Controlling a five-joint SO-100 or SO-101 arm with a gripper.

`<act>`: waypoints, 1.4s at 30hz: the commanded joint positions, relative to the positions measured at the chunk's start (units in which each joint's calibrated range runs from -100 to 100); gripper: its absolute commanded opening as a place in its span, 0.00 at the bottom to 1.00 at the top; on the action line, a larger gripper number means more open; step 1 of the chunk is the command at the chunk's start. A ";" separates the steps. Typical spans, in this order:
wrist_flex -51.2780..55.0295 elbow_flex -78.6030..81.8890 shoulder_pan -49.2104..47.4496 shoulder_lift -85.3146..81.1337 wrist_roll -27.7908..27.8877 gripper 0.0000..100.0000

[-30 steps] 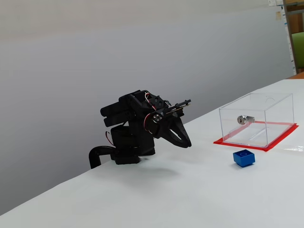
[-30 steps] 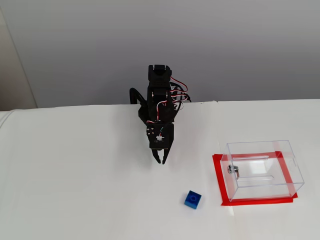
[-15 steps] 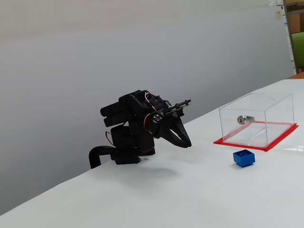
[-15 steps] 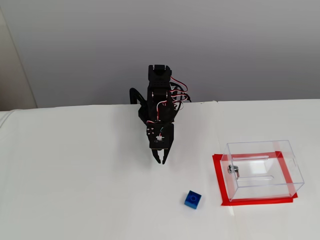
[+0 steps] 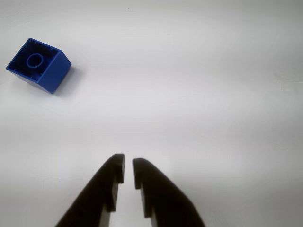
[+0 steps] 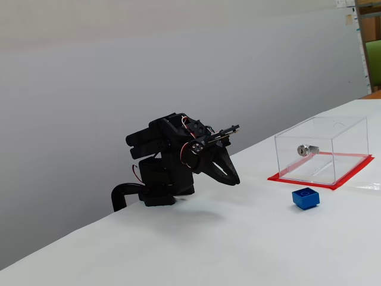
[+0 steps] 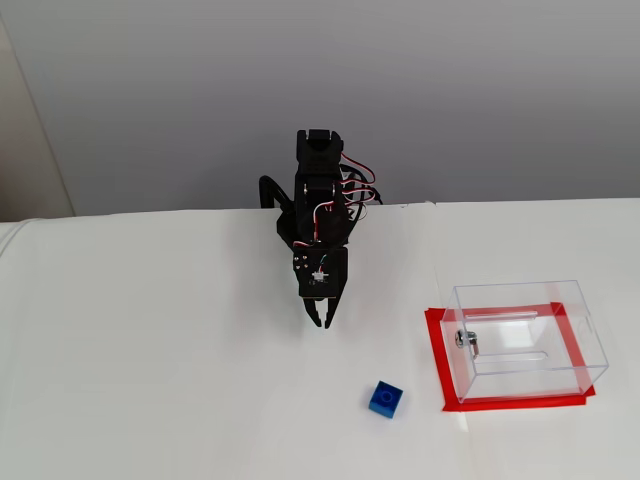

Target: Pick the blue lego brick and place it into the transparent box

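Your claw (image 5: 128, 165) hangs over the white desk (image 7: 150, 400), its jaws nearly closed and holding nothing. The blue lego brick (image 7: 384, 399) lies on the desk, apart from the claw and just beside the transparent box (image 7: 525, 335).

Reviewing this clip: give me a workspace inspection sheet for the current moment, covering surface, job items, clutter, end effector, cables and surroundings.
Surface: white table, bare and clean.
Blue lego brick: on the table, hollow side up, beside the box but not touching it; upper left in the wrist view.
Transparent box: upright on a red base, silver lock on one face, nothing seen inside.
Clutter: nothing seen.
End effector: folded arm, pointing down at the table, nearly shut, empty, well short of the brick.
Cables: red and white wires looped on the arm, off the table.
Surroundings: plain grey wall; shelving at the far right edge.
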 commanded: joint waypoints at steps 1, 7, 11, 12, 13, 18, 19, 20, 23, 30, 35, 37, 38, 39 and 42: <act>-0.07 0.96 0.44 -0.51 0.06 0.02; -0.07 0.96 0.44 -0.51 0.06 0.02; -0.07 0.96 0.44 -0.51 0.06 0.02; -0.07 0.96 0.44 -0.51 0.06 0.02; -0.07 0.96 0.44 -0.51 0.06 0.02; -0.07 0.96 0.44 -0.51 0.06 0.02; -0.07 0.96 0.51 -0.51 -0.04 0.02; -0.07 0.96 0.51 -0.51 -0.15 0.02; -0.07 0.96 0.51 -0.51 0.06 0.02; -0.07 0.96 0.14 -0.51 0.11 0.02; -0.07 0.87 -0.53 -0.17 0.11 0.02; -0.07 0.87 -2.30 -0.17 0.11 0.02; -0.07 0.87 -3.41 -0.17 0.11 0.02; -0.07 0.87 -4.30 -0.08 0.11 0.02; -0.07 0.78 -7.18 -0.08 0.11 0.02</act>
